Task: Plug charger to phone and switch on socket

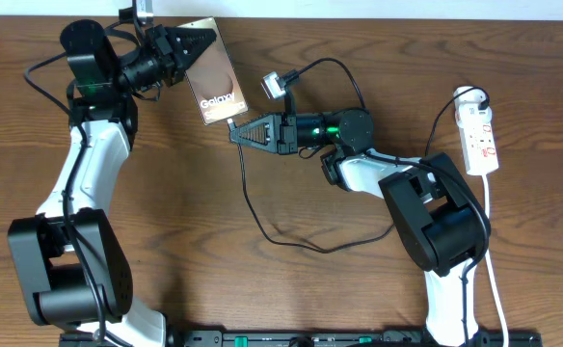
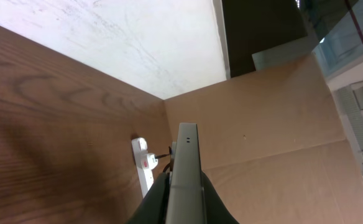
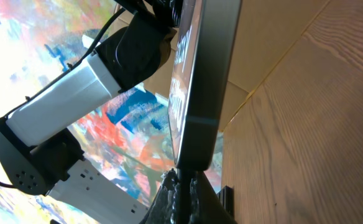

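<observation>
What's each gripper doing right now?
Left gripper: closed, holding the phone by its edge.
Right gripper: closed on the charger near its connector end, at the phone's lower end.

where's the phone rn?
Overhead view, top centre-left: the phone is clamped in the left gripper, with the right gripper bringing the charger to its lower end.

Brown wooden table (image 1: 175,183), white wall (image 2: 107,37)
</observation>
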You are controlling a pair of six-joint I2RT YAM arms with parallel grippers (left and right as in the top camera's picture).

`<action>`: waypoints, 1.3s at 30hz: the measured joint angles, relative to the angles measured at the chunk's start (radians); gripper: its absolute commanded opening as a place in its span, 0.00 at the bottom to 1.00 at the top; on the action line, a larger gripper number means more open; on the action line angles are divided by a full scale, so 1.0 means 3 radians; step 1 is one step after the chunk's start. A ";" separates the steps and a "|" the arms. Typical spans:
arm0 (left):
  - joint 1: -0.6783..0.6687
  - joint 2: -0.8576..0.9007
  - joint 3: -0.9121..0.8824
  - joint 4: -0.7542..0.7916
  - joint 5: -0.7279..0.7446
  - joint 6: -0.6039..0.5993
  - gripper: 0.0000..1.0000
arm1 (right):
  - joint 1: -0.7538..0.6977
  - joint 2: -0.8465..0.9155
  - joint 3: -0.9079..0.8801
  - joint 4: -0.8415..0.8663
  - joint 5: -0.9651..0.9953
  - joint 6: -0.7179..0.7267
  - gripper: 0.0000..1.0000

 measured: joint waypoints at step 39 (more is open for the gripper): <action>-0.0048 0.0000 0.0000 0.0014 0.0023 0.0161 0.07 | 0.0003 0.0000 -0.0001 0.0001 -0.0022 0.0001 0.01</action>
